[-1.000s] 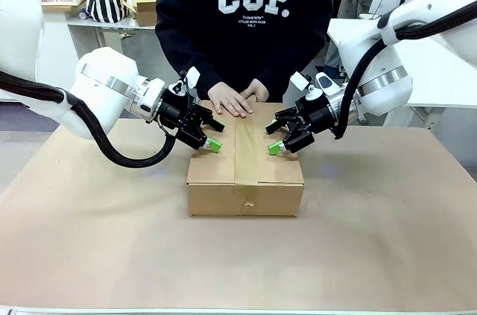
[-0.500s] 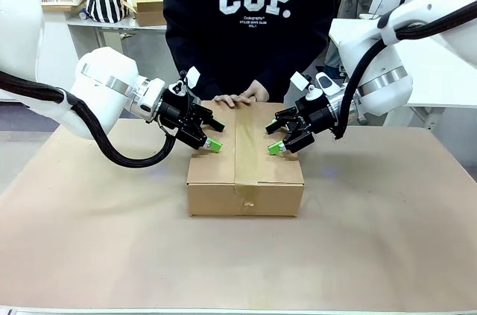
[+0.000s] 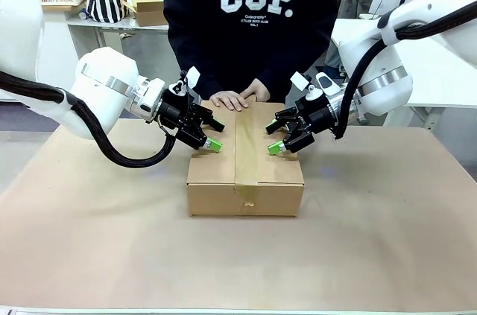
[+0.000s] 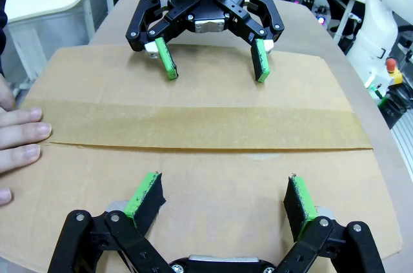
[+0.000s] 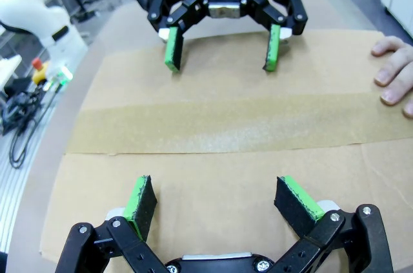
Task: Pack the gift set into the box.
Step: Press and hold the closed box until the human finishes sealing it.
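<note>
**Box shut and taped; packing looks all but done**

The box (image 3: 244,170) sits mid-table (image 3: 387,240), flaps down, with a tape strip (image 3: 245,147) running along the top seam from 12 to 6 o'clock in the front view. The gift set can't be seen; with the flaps closed I judge it is already inside, though nothing here proves it. What seems left is little: perhaps pressing the tape flat and drawing the arms off.

Counted, largest first:
- One table.
- One person at 12 o'clock, both hands (image 3: 240,97) resting on the box's far edge; fingers also show at the 9 o'clock side of the left wrist view and the 3 o'clock side of the right wrist view.
- One box, one tape strip.
- Two grippers. The left gripper (image 3: 207,136) hangs over the box top at about 9 o'clock of the tape, fingers spread wide, holding nothing. The right gripper (image 3: 276,136) mirrors it at about 3 o'clock, fingers likewise spread and empty. Each wrist view has the other gripper facing it across the tape.
</note>
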`<state>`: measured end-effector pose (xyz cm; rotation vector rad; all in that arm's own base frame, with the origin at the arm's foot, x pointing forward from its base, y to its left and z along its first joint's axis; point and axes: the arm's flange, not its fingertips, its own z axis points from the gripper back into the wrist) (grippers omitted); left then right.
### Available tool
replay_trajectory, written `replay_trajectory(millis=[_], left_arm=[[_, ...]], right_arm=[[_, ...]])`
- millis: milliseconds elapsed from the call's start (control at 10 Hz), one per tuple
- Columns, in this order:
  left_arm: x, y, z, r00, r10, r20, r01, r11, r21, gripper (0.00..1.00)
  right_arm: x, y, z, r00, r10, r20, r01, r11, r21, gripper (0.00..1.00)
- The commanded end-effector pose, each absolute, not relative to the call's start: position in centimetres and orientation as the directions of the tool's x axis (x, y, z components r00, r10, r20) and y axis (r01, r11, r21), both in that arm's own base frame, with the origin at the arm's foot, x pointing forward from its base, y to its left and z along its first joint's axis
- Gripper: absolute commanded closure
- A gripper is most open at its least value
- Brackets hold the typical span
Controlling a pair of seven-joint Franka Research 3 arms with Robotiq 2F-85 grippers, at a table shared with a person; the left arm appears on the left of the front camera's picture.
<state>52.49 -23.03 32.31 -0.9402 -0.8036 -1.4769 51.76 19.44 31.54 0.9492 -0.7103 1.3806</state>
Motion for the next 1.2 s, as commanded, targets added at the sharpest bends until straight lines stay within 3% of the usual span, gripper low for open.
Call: replay_trajectory(millis=[0, 1100], left_arm=[[52.36, -23.03, 31.89, -0.039, -0.444, 0.895, 0.993, -0.119, -0.016, 0.00], [52.36, -23.03, 31.89, -0.039, -0.444, 0.895, 0.993, -0.119, -0.016, 0.00]], right_arm=[[51.67, 19.28, 31.17, 0.096, 0.488, 0.867, -0.989, -0.048, 0.137, 0.00], [51.67, 19.28, 31.17, 0.096, 0.488, 0.867, -0.989, -0.048, 0.137, 0.00]])
